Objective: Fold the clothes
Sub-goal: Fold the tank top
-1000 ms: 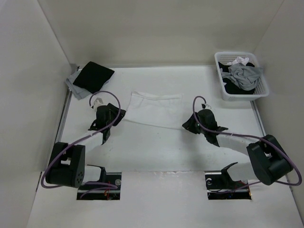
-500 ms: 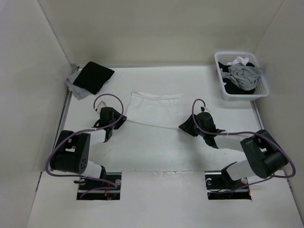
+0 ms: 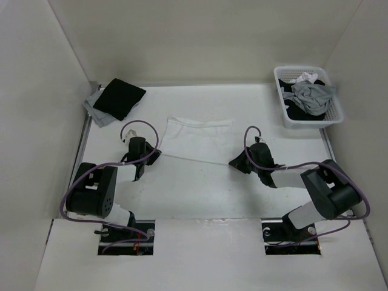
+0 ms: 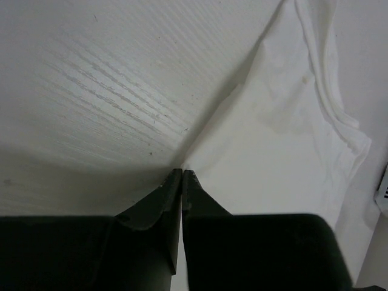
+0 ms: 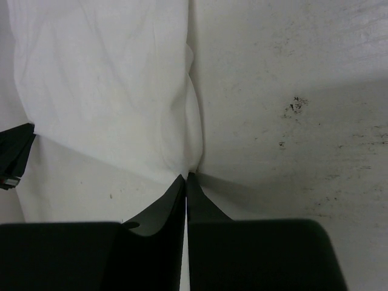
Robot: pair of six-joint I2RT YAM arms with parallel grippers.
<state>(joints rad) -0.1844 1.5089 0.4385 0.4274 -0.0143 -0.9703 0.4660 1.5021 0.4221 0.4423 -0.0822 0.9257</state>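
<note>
Arms: 2, both folded low over the table, forearms reaching forward and wrists angled in toward each other

Left gripper: wrist view shows the jaws pressed together at the tips, pinching the near left corner of the white top. Cloth fans out ahead and to the right of the fingertips

Right gripper: jaws likewise closed tip to tip, nipping the near right corner. Cloth spreads ahead and to the left of the tips, bare table to their right

White top: 1, lying flat between and beyond the two grippers. Its near edge is drawn into a straight taut line from one gripper to the other; its far edge is well ahead of both

Other items, counted:
- basket: 1, white, far ahead and to the right of the right gripper, holding a heap of grey, black and white cloth
- black garment: 1, folded, ahead and left of the left gripper
- grey garment: 1, under the black one, edge showing on its left
</note>
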